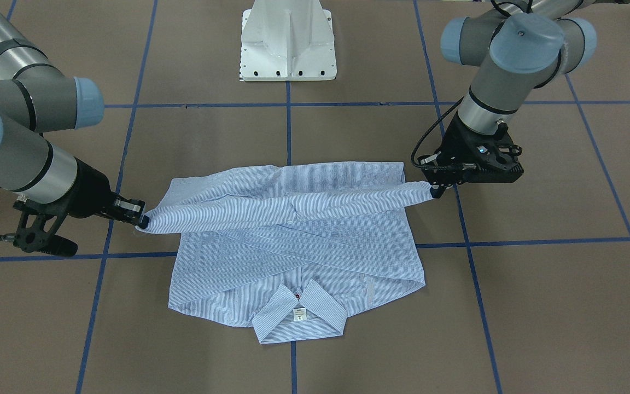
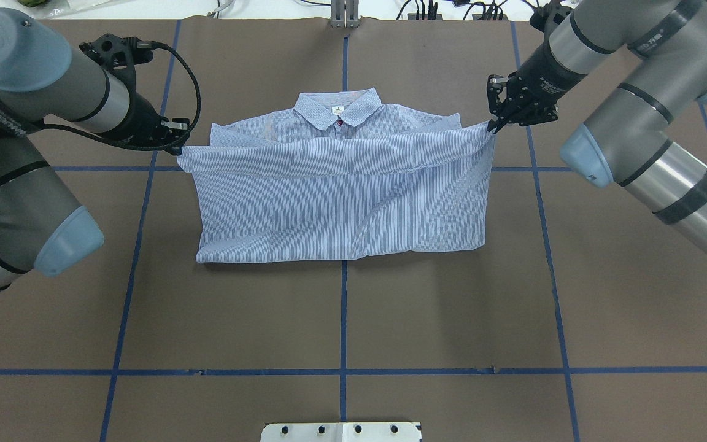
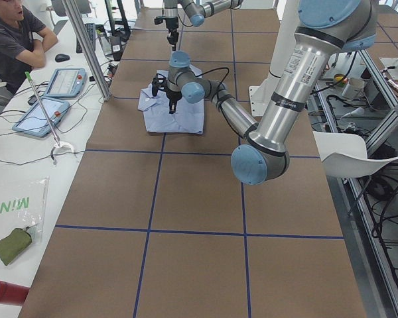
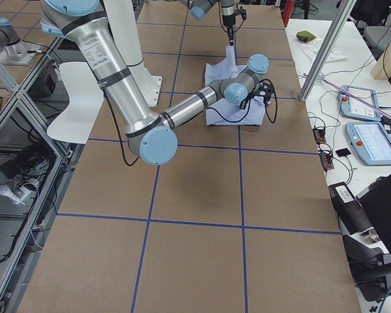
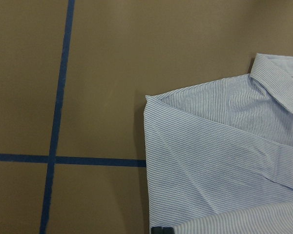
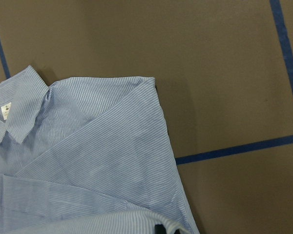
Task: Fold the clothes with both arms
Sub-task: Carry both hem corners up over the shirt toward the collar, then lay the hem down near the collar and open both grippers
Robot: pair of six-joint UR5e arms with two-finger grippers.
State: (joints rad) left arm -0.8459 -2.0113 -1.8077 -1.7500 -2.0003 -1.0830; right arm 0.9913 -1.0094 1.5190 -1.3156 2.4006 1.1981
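The light blue striped shirt (image 2: pixel 341 196) lies on the brown table with its collar (image 2: pixel 338 110) on the far side, label up. Its lower half is doubled over towards the collar, and the folded-over edge hangs stretched between both grippers just short of the collar. My left gripper (image 2: pixel 178 147) is shut on that edge's left corner, and my right gripper (image 2: pixel 492 127) is shut on its right corner. In the front-facing view, the shirt (image 1: pixel 293 246) has the left gripper (image 1: pixel 434 191) on its right and the right gripper (image 1: pixel 143 221) on its left. Each wrist view shows the shirt's shoulder (image 5: pixel 224 161) (image 6: pixel 88 161) below.
The white pedestal base (image 1: pixel 287 44) stands behind the shirt on the robot's side. Blue tape lines (image 2: pixel 343 307) grid the table. A person (image 3: pixel 13 40) sits at a side table with tablets (image 3: pixel 43 116). A white curved shell of the robot's stand is beside the table.
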